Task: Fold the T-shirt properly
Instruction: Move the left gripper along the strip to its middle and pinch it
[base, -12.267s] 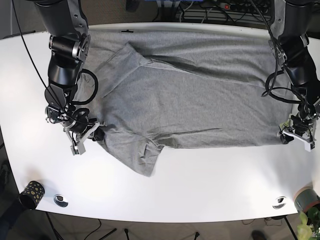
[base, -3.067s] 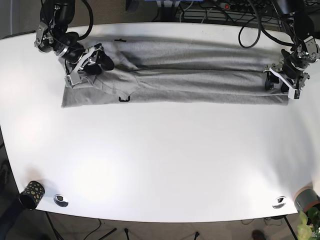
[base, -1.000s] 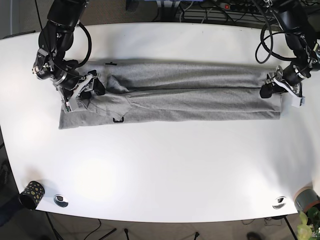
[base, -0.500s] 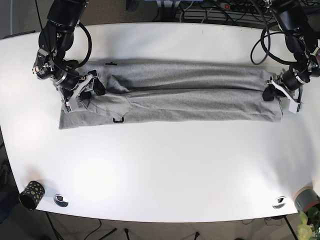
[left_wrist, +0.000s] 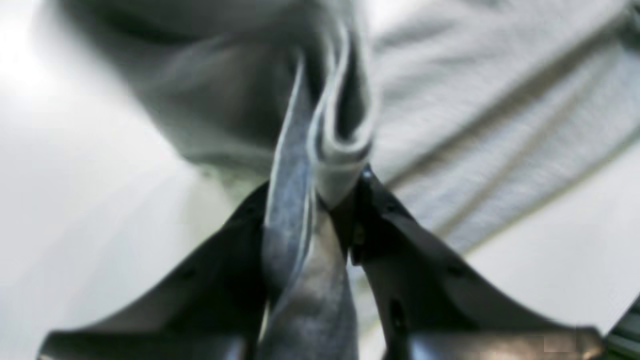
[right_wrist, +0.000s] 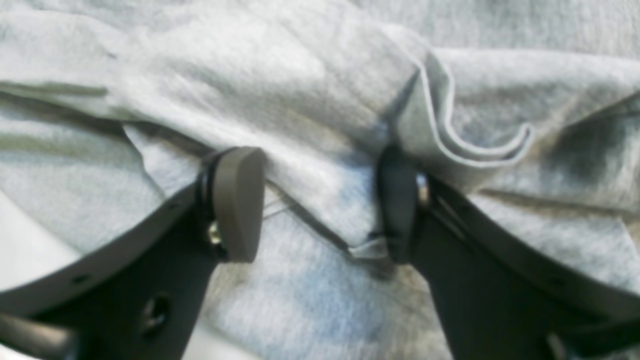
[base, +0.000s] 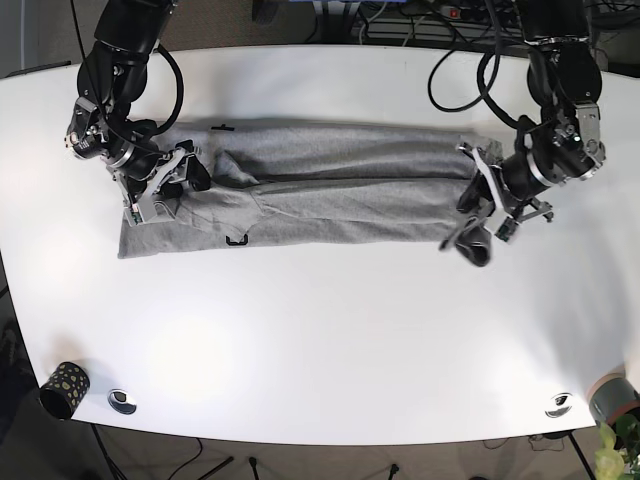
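Note:
The grey T-shirt (base: 340, 180) lies as a long narrow band across the far half of the white table (base: 320, 330). My left gripper (base: 477, 240) is shut on the band's right end, which is lifted and curled back toward the middle. In the left wrist view the gripper (left_wrist: 312, 210) pinches a folded hem of the T-shirt (left_wrist: 500, 125). My right gripper (base: 165, 185) rests on the band's left end. In the right wrist view it (right_wrist: 320, 200) stands open, with a wrinkle of the T-shirt (right_wrist: 300, 75) lying between its fingers.
A dark speckled cup (base: 63, 388) and a metal disc (base: 122, 400) sit at the front left corner. Another disc (base: 558, 405) and a grey pot (base: 612, 398) with a plant sit at the front right. Cables run along the back edge.
My left gripper has swung left, carrying the shirt's right end with it, so the band is shorter. The right gripper has lately stayed in place.

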